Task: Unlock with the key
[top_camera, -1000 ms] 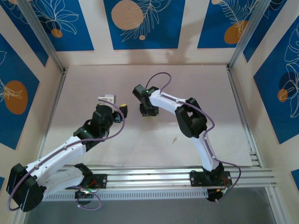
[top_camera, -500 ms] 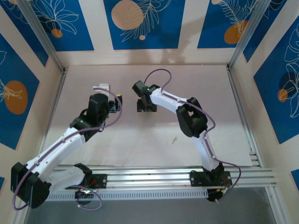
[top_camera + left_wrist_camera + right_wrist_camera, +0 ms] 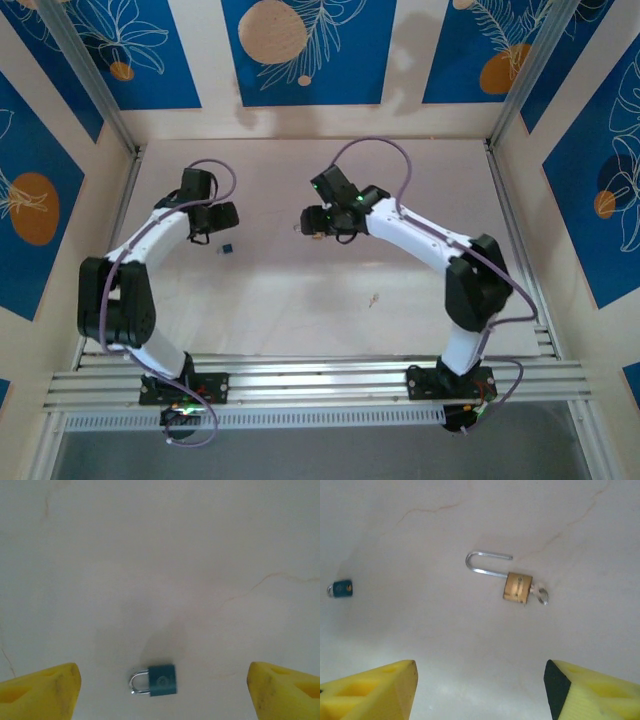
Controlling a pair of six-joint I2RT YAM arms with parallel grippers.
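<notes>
- My right end effector (image 3: pixel 480 680) hangs wide and empty above the white surface (image 3: pixel 570 530).
- The brass padlock (image 3: pixel 517 586) lies there with its steel shackle (image 3: pixel 492 555) swung open and the small silver key (image 3: pixel 540 594) in its body.
- My left end effector (image 3: pixel 163 702), also wide, hovers over a small blue padlock (image 3: pixel 162 680).
- Risk, I think: a careless touch may press the brass shackle shut.

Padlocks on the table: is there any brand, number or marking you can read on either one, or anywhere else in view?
No text can be read anywhere.
Blue padlock: faint round mark on its body, too blurred to read.
Brass padlock: faint stamp on its body, too small to read.
Wall panels: leaf and circle patterns, no lettering.
</notes>
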